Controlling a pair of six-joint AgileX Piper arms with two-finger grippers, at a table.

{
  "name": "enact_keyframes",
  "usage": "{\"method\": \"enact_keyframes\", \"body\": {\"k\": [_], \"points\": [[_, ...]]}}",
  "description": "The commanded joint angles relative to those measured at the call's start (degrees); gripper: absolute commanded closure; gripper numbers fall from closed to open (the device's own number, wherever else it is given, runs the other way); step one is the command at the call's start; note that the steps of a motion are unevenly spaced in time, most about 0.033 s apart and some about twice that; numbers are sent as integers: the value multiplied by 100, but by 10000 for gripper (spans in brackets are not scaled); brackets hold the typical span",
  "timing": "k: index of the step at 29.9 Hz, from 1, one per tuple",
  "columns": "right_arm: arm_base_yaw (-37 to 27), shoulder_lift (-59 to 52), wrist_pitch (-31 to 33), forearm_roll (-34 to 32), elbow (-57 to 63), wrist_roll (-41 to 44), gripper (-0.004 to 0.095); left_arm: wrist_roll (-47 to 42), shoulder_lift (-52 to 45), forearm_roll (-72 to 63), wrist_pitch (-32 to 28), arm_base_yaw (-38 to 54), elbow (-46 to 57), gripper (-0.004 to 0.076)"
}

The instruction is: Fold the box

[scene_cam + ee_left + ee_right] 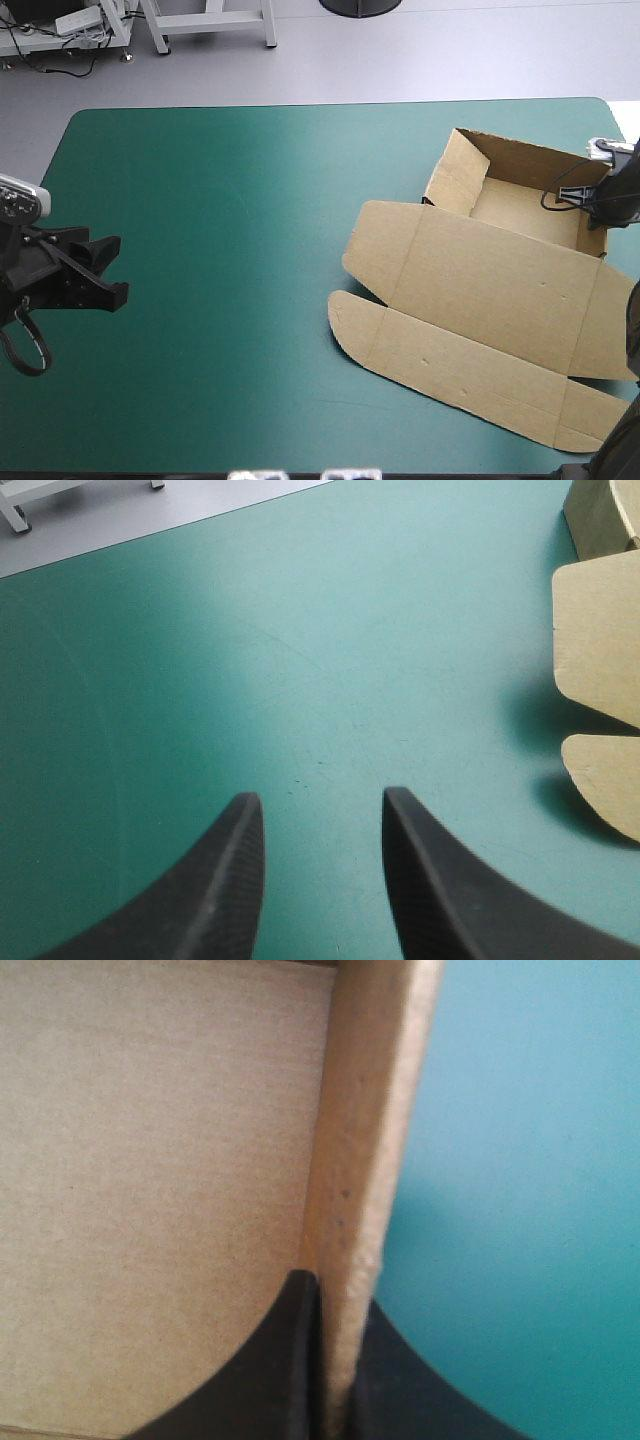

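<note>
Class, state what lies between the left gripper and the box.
Only bare teal-green cover separates the left gripper from the box, seen plainly in the high view.

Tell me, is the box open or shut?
Open. The box is a tray with walls raised, its lid lying flat on the teal-green cover. The right gripper is shut on one wall.

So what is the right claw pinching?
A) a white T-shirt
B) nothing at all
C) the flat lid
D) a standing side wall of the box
D: in the right wrist view the right claw is shut on the box, one black finger on each side of its standing wall, with the tray floor to one side and the teal-green cover to the other.
</note>
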Motion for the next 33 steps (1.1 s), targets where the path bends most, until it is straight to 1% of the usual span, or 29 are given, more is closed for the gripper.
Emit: {"method": "enact_keyframes", "body": {"k": [1,3,5,7,9,12,15,17,20,23,29,33], "points": [[-14,-35,402,-71,120,-303,929,2,-4,-154,-253,7,-103,444],[-14,-35,402,-210,129,-548,929,2,-4,-154,-253,7,-103,444],[0,-35,417,-518,129,-654,919,2,-4,-154,-253,7,-103,444],[10,-35,463,-830,129,-667,887,2,-4,-114,-253,7,-103,444],[10,-35,507,-972,129,-667,845,2,-4,-90,-204,7,-103,444],[10,-35,497,-927,129,-657,764,2,-4,-90,-116,7,-103,444],[10,-35,397,-706,129,-657,692,2,-4,-90,-116,7,-103,444],[10,-35,346,-523,129,-657,663,2,-4,-90,-116,7,-103,444],[10,-35,315,-320,81,-668,652,2,-4,-90,-138,7,-103,444],[10,-46,398,-275,-171,-708,652,2,6,-68,-171,7,-103,444],[10,-191,725,-210,-1183,-742,652,2,6,-3,-171,7,-103,444],[10,-322,739,-137,-1761,-699,652,2,6,109,-171,7,-103,444]]}}
